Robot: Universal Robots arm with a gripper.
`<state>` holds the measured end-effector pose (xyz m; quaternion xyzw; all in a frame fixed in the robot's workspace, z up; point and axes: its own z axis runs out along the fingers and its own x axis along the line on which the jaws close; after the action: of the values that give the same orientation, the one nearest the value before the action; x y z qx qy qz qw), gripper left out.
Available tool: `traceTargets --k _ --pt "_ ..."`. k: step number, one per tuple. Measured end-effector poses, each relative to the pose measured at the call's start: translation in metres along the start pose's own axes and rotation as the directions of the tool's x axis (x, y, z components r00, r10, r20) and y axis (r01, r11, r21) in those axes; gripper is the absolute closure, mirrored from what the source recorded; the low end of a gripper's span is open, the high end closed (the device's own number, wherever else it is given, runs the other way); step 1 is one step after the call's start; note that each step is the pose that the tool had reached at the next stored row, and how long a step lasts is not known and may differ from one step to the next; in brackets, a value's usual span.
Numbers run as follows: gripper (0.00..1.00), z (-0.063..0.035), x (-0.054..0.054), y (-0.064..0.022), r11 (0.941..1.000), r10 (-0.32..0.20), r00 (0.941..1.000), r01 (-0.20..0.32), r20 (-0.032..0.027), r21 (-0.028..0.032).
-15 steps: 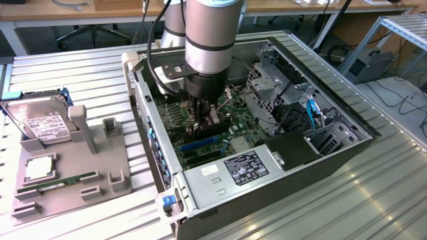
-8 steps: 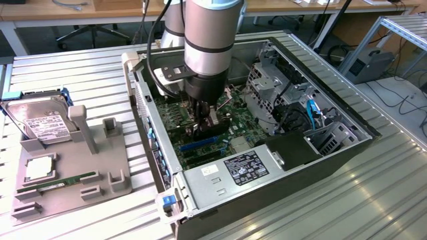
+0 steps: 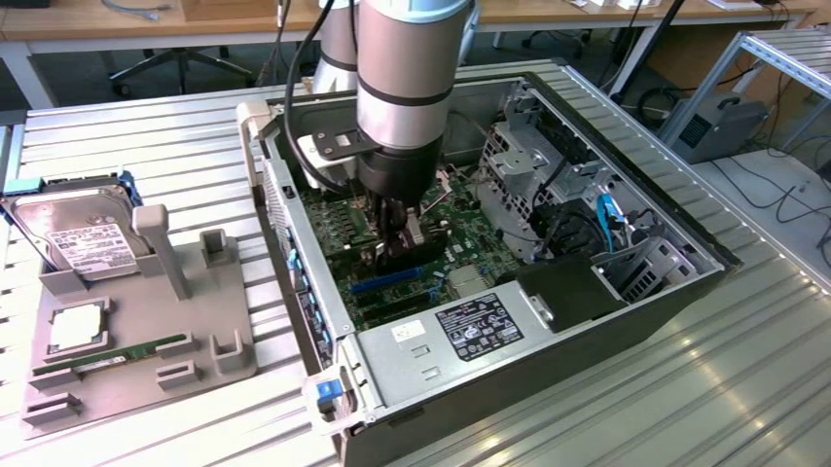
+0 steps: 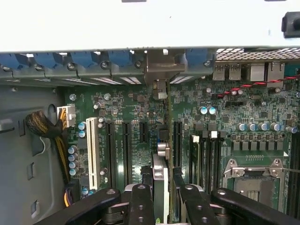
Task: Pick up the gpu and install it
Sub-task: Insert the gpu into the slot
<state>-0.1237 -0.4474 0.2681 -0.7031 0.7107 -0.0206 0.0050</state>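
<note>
Above the motherboard [image 4: 136, 117], pincer [image 4: 161, 192] clamped on upright gpu [image 4: 160, 159] between its fingers.

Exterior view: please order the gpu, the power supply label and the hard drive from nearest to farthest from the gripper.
1. gpu: held edge-on between the fingers of the gripper, above the motherboard.
2. power supply label: inside the case, at its near end.
3. hard drive: outside the case, on the grey holder at the exterior view's left.

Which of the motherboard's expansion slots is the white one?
The long white slot, outermost in the row beside the yellow-and-black cable bundle. The other slots are black or blue, and the gpu stands among those.
</note>
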Motion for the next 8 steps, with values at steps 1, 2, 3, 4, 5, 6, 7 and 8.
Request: traceTargets --k 1,2,3,4,5,6,7,8 --pt "0.73 0.0003 0.0 0.0001 1.0 0.0 1.0 0.0 0.0 0.0" --pt "0.73 0.0005 0.0 0.0002 1.0 0.0 1.0 0.0 0.0 0.0" --pt "0.73 0.0008 0.0 0.0002 1.0 0.0 1.0 0.0 0.0 0.0" --pt "0.73 0.001 0.0 0.0002 1.0 0.0 1.0 0.0 0.0 0.0" --pt "0.73 0.0013 0.0 0.0003 1.0 0.0 1.0 0.0 0.0 0.0" --pt "0.73 0.0016 0.0 0.0004 1.0 0.0 1.0 0.0 0.0 0.0" --pt "0.73 0.0019 0.0 0.0005 1.0 0.0 1.0 0.0 0.0 0.0" --pt "0.73 0.0022 0.0 0.0005 1.0 0.0 1.0 0.0 0.0 0.0"
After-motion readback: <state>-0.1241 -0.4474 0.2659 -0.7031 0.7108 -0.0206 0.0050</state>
